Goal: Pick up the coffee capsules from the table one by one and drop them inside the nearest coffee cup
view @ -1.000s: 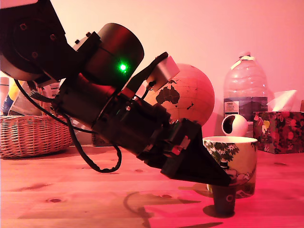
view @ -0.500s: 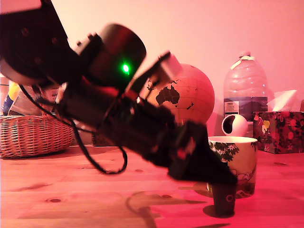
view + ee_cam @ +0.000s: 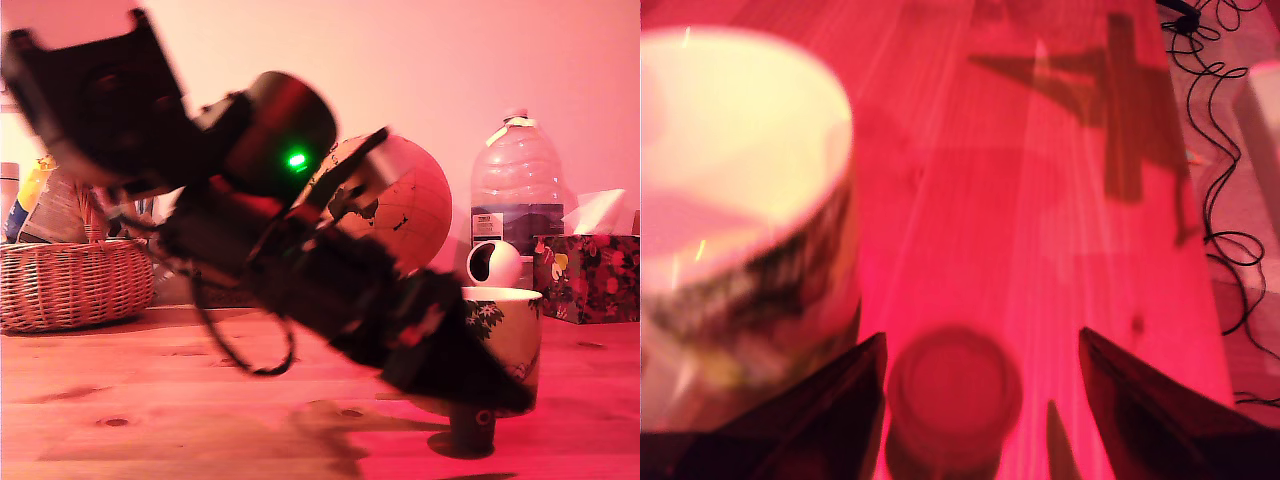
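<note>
The black two-fingered gripper (image 3: 980,390) is spread wide, one dark wedge-shaped finger (image 3: 815,420) on each side of the small dark tapered coffee capsule (image 3: 953,398); the capsule's round top sits in the gap between them, nearer one finger than the other, and no pad visibly touches it, so nothing is grasped. In the exterior view the gripper tip (image 3: 500,395) lies low over the capsule (image 3: 471,428), which stands upright on the light knotty pine table (image 3: 150,420), casting a dark shadow at its base. Compared with half a second ago, the tip has advanced toward the exterior view's right and dropped slightly, now covering the capsule's upper part; the capsule itself has not moved. The arm (image 3: 250,240) is motion-blurred, and its green indicator light (image 3: 297,160) has shifted toward the exterior view's right. The cream ceramic mug printed with green leaves (image 3: 505,330) stands just behind the capsule, very close to it; contact cannot be judged. In the wrist view the mug (image 3: 740,190) appears empty. Behind, unchanged: a terracotta globe (image 3: 420,210), a clear plastic water bottle (image 3: 517,190), a small white round camera (image 3: 493,263), a floral tissue box (image 3: 588,275), and a wicker basket (image 3: 65,285) at the exterior view's left.
</note>
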You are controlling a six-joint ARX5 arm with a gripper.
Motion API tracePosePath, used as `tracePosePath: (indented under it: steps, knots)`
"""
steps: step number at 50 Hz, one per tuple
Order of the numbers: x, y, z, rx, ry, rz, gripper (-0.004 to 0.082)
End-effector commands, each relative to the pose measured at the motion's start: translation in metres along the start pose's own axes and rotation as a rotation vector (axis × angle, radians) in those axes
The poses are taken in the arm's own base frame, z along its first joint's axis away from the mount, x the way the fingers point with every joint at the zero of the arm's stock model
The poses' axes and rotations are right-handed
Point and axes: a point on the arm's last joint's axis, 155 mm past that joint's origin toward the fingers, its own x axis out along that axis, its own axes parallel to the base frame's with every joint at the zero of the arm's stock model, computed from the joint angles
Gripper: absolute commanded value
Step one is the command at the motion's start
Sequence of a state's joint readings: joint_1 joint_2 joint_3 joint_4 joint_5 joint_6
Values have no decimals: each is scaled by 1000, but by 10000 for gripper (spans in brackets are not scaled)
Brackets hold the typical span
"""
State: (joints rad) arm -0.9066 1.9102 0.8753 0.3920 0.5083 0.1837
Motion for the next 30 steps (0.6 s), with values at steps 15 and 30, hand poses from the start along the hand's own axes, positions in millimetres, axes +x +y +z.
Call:
tracePosePath:
  steps: [15, 30]
  knots:
    - [9, -4, -19, -23, 60, -25, 533]
    - [9, -2, -21, -36, 89, -16, 414]
